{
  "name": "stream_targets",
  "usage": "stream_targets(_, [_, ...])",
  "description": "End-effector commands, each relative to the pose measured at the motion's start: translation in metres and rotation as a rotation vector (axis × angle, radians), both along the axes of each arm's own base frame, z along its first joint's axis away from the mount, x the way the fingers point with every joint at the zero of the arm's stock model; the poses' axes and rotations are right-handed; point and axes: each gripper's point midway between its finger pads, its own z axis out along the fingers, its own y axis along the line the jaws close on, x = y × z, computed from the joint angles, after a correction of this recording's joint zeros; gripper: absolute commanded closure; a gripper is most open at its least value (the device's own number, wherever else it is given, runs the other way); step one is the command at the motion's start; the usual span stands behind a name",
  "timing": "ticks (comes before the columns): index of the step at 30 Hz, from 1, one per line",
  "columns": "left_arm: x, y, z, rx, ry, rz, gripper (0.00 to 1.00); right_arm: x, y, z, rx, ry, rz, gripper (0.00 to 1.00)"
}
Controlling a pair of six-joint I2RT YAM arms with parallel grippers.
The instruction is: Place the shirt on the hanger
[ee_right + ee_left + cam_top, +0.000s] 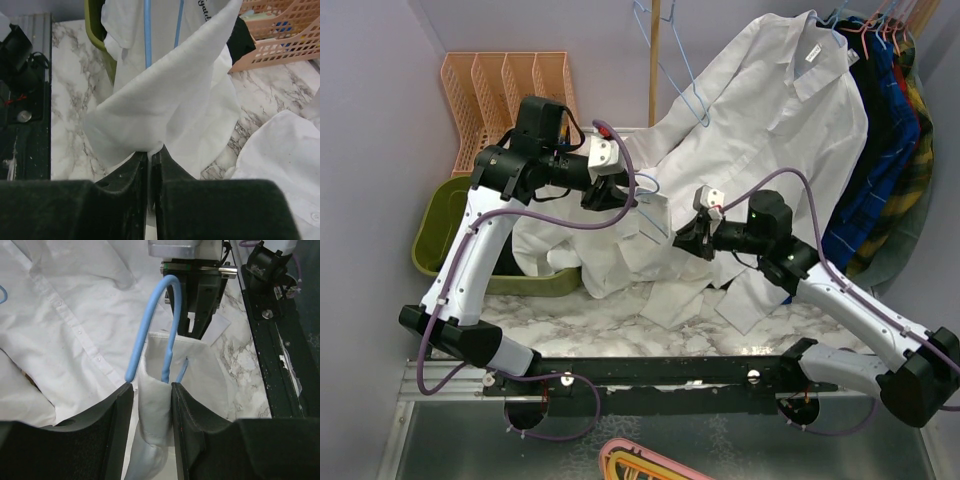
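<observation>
The white shirt [620,250] lies bunched on the marble table, partly over the green bin. The light-blue wire hanger [655,215] is at its upper edge. My left gripper [620,195] is shut on the hanger [150,315] with a fold of shirt cloth [155,410] wrapped around the wire between its jaws [152,390]. My right gripper [692,238] is shut on an edge of the shirt [165,95] and holds it lifted, close to the left gripper. In the right wrist view [150,155] the hanger's wires [147,30] run behind the cloth.
A green bin [435,235] sits at the left and an orange file rack [505,85] behind it. A white coat [780,110] and dark and plaid clothes [890,150] hang at the back right. Spare blue hangers [670,50] hang beside a wooden pole [654,60].
</observation>
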Motion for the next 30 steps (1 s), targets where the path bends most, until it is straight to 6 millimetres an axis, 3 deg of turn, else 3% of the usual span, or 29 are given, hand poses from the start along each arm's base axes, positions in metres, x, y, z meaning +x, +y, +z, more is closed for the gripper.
stream_targets(1, [0.002, -0.004, 0.020, -0.043, -0.005, 0.031, 1.00, -0.013, 0.001, 0.044, 0.172, -0.023, 0.018, 0.83])
stream_targets(4, [0.004, -0.006, 0.023, -0.055, 0.007, 0.036, 1.00, -0.017, 0.006, 0.040, 0.166, 0.037, 0.051, 0.63])
stream_targets(12, [0.003, -0.008, 0.031, -0.076, 0.024, 0.037, 1.00, -0.004, 0.017, 0.035, 0.207, 0.090, 0.037, 0.58])
stream_targets(16, [0.001, -0.008, 0.032, -0.083, 0.037, 0.033, 1.00, 0.006, 0.021, 0.040, 0.235, 0.083, 0.013, 0.66])
stream_targets(21, [-0.001, -0.008, 0.027, -0.085, 0.056, 0.027, 1.00, 0.006, 0.022, 0.057, 0.298, 0.072, 0.014, 0.99])
stream_targets(25, [0.002, -0.007, 0.018, -0.067, 0.054, 0.039, 1.00, -0.006, 0.014, 0.065, 0.358, 0.076, 0.004, 0.99])
stream_targets(30, [0.004, -0.006, 0.014, -0.050, 0.048, 0.038, 1.00, -0.038, -0.003, 0.066, 0.395, 0.097, 0.032, 0.99])
